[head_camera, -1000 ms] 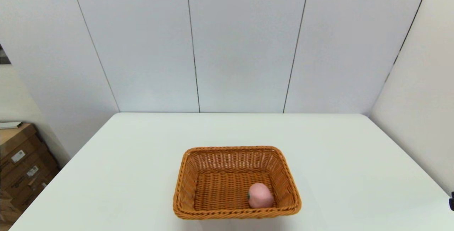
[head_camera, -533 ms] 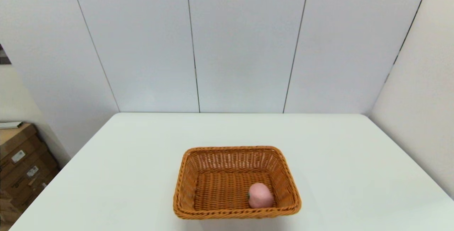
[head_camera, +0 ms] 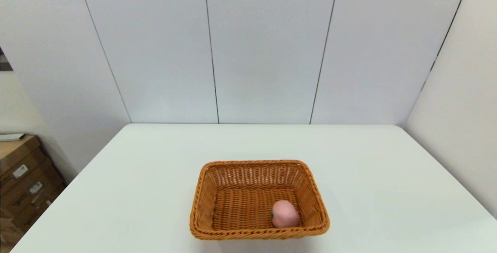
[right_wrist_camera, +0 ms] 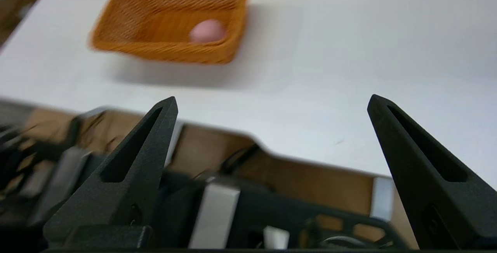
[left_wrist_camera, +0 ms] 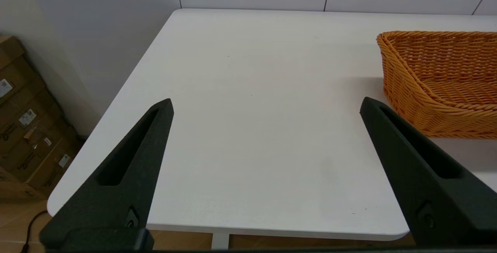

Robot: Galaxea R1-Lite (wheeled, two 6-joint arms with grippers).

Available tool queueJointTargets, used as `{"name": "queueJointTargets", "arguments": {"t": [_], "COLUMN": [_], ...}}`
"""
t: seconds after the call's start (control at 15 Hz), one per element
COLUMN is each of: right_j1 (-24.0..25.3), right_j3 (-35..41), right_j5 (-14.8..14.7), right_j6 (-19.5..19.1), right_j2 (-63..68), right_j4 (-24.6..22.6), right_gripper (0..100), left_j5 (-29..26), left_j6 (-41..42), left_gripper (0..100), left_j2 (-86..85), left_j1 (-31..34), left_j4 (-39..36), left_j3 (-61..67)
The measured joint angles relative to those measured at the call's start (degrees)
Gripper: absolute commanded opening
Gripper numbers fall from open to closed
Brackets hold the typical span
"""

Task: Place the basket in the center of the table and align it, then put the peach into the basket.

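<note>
Peach [head_camera: 285, 214] resting inside basket [head_camera: 259, 200] on surface [head_camera: 388, 175]; task apparently complete.
Left claw [left_wrist_camera: 266, 107] and right claw [right_wrist_camera: 271, 103] both spread, empty, right one still moving; residual risk: basket near front edge.

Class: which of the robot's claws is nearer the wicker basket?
Left. The left claw is open at the table's near-left corner, close beside the wicker basket; the right claw, also open, is off the table's near edge, farther away.

Matte black tapered claw fingers [left_wrist_camera: 128, 167]
</note>
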Motion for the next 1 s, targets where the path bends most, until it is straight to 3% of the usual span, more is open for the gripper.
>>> {"name": "queueJointTargets", "arguments": {"t": [0.27,0.4,1.0], "right_j1": [0.2,0.4,0.2], "right_j3": [14.0,20.2,32.0], "right_j5": [-11.0,-13.3,-15.5], "right_j6": [-2.8,-5.8,-10.2], "right_j2": [-5.2,-8.5,-20.4], "right_j4": [-18.8,-26.0,-27.8], "right_gripper": [100,100,100], "left_j5": [0.0,0.0,0.1], "left_j6": [0.0,0.0,-0.2], "left_gripper": [100,100,100], "left_j2": [0.0,0.0,0.0], "left_j1": [0.0,0.0,0.0], "left_j4": [0.0,0.0,0.0], "left_j3": [0.0,0.0,0.0]}}
